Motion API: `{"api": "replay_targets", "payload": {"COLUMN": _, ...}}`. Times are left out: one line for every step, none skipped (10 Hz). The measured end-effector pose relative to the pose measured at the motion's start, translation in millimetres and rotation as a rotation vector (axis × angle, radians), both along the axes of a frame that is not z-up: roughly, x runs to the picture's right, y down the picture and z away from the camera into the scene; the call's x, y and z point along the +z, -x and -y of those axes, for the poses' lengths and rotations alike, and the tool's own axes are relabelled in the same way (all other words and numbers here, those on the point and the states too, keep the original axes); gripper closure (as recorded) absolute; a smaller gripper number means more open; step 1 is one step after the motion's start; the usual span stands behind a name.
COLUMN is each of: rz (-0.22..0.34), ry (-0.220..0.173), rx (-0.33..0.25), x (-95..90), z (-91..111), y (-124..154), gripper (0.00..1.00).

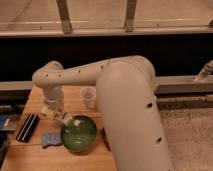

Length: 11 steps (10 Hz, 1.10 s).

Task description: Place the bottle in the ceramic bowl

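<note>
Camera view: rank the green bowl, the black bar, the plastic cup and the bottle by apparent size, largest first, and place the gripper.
1. ceramic bowl
2. black bar
3. plastic cup, close to the bar, so unsure
4. bottle, partly hidden

The gripper is at the bowl's upper-left rim.
</note>
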State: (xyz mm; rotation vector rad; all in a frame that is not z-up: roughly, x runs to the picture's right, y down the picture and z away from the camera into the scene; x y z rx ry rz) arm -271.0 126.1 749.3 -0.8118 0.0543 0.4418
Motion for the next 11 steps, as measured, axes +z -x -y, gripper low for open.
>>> {"api": "replay_targets", "payload": {"rz": -0.017, "ry": 0.002, "rx": -0.018, "x": 0.6, "z": -1, "y": 0, "gripper": 0.21}}
{"api": "replay_targets", "payload": {"rz": -0.050, "ry": 0.005, "rx": -0.027, "x": 0.9, "z": -2, "y": -4, "gripper": 0.20}}
{"api": "replay_targets", "payload": {"rz": -0.077, "ry": 0.010, "rx": -0.025, "x": -1.9, "z": -6, "y": -10, "gripper": 0.20}}
{"api": "replay_targets", "payload": {"rz": -0.111, "ry": 0.016, "rx": -0.010, "x": -5.0, "z": -11, "y": -25, "gripper": 0.20}}
{"api": "replay_targets", "payload": {"rz": -0.142, "ry": 0.023, "rx": 0.008, "x": -8.4, "z": -18, "y": -41, "gripper": 0.20}}
{"api": "replay_targets", "payload": {"rz": -0.177, "ry": 0.032, "rx": 0.038, "x": -13.8, "z": -27, "y": -59, "gripper": 0.20}}
{"api": "replay_targets", "payload": {"rz": -0.203, "ry": 0.040, "rx": 0.065, "x": -18.3, "z": -35, "y": -73, "gripper": 0.20}}
{"api": "replay_targets", "payload": {"rz": -0.235, "ry": 0.050, "rx": 0.091, "x": -21.9, "z": -42, "y": -90, "gripper": 0.20}}
{"api": "replay_targets", "payload": {"rz": -0.255, "ry": 0.056, "rx": 0.137, "x": -25.6, "z": -50, "y": -105, "gripper": 0.20}}
{"api": "replay_targets", "payload": {"rz": -0.258, "ry": 0.051, "rx": 0.165, "x": -28.4, "z": -52, "y": -113, "gripper": 0.20}}
{"api": "replay_targets", "payload": {"rz": -0.258, "ry": 0.048, "rx": 0.181, "x": -29.7, "z": -54, "y": -117, "gripper": 0.20}}
